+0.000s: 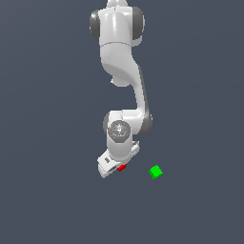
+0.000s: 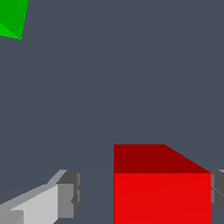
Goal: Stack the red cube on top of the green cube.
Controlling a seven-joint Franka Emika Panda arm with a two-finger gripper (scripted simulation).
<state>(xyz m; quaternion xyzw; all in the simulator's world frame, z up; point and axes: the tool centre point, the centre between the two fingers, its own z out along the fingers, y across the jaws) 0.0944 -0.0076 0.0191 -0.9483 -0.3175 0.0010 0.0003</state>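
Just bright-red cube btwn open tool fingers, plain faces

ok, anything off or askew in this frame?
One thing: the red cube sits off-centre in the open claw. It is right against one finger, with a clear gap to the other. The green cube lies apart, toward the exterior view's right. Nothing looks damaged.
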